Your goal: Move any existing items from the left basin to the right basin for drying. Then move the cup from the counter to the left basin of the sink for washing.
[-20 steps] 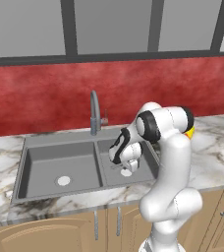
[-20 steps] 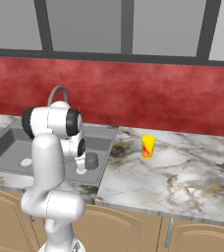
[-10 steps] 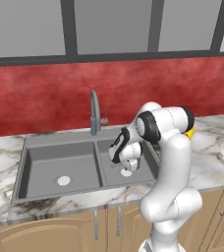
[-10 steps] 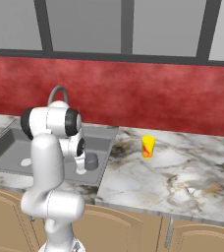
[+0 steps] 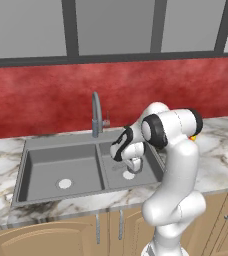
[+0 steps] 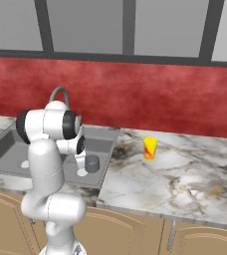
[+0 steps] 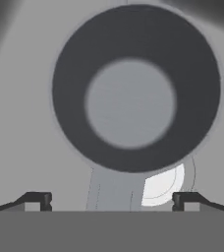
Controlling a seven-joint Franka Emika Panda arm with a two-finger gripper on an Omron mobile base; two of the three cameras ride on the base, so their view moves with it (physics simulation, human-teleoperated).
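Arm: we record the white arm rising from its base, bent at a high elbow and folded forward and down, so that the hand hangs low over the right basin (image 5: 148, 165) of the sink (image 5: 31, 150).

Gripper (image 7: 111, 199): wrist turned downward, camera looking straight into the pot from above. The jaws stand wide apart, one dark fingertip (image 7: 35, 199) at each lower corner of the hand view, with the pot's handle running down between them and touching neither.

Pot (image 7: 133, 88): small, grey, cylindrical, upright, mouth open upward, dark inner wall and paler floor. We see it in the right basin (image 6: 103, 144), just beside the white round drain (image 7: 163, 187); in the right base view the pot (image 6: 92, 163) stands under the hand, next to that drain (image 6: 82, 172).

Left basin (image 5: 61, 167): grey, rectangular, its own white drain (image 5: 65, 183) near the middle of its floor.

Faucet (image 5: 96, 112): grey, arched, at the back of the sink behind the divider.

Cup (image 6: 150, 148): yellow tumbler with a red mark on its side, upright on the marble worktop (image 6: 185, 174), to the right of the sink and well apart from the hand.

Surroundings: red backsplash (image 6: 160, 99) behind the worktop, tan cabinets (image 5: 51, 240) below it.

Markings: we find no legible brand, label or writing; the cup's red mark is too small to make out as any letter.
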